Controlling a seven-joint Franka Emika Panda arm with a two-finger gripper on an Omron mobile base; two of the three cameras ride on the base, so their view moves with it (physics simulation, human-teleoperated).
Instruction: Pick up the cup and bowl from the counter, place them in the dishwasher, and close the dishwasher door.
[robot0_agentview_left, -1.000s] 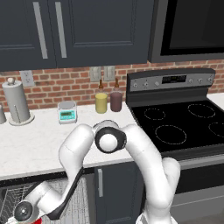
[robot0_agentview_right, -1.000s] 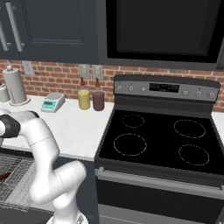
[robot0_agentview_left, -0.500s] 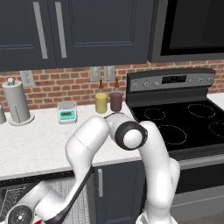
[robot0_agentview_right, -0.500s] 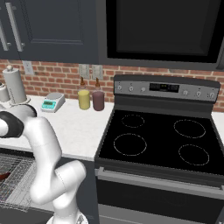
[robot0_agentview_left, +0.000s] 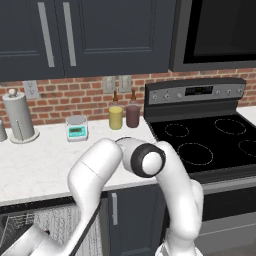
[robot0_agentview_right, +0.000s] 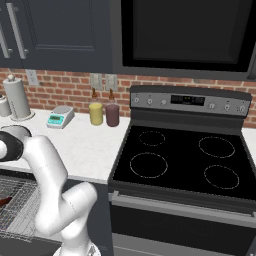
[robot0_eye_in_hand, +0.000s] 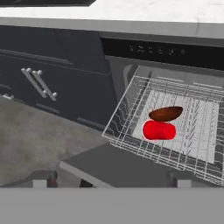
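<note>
The dishwasher (robot0_eye_in_hand: 166, 50) stands open under the white marble counter (robot0_eye_in_hand: 153, 8), with its wire rack (robot0_eye_in_hand: 131, 100) pulled out. The red cup (robot0_eye_in_hand: 159, 130) lies on its side in the rack. Just behind it, touching it, rests the reddish-brown bowl (robot0_eye_in_hand: 166, 113). The dishwasher door (robot0_eye_in_hand: 127, 168) is folded down flat, grey inner face up, below the rack's front edge. My gripper (robot0_eye_in_hand: 111, 179) hovers in front of and above the door, open, with nothing between its fingertips (robot0_eye_in_hand: 41, 178). The arm bends down to the lower left, beside the rack (robot0_agentview_left: 15, 227).
On the counter (robot0_agentview_left: 40, 165) stand a paper towel roll (robot0_agentview_left: 19, 117), a small scale (robot0_agentview_left: 76, 126), a yellow bottle (robot0_agentview_left: 115, 117) and a maroon bottle (robot0_agentview_left: 132, 115). The black stove (robot0_agentview_left: 210, 145) is to the right. Dark cabinets with silver handles (robot0_eye_in_hand: 39, 83) flank the dishwasher.
The arm's elbow joint has swung to the right and the hand has dropped lower at the left. The jaws have stayed wide apart.
</note>
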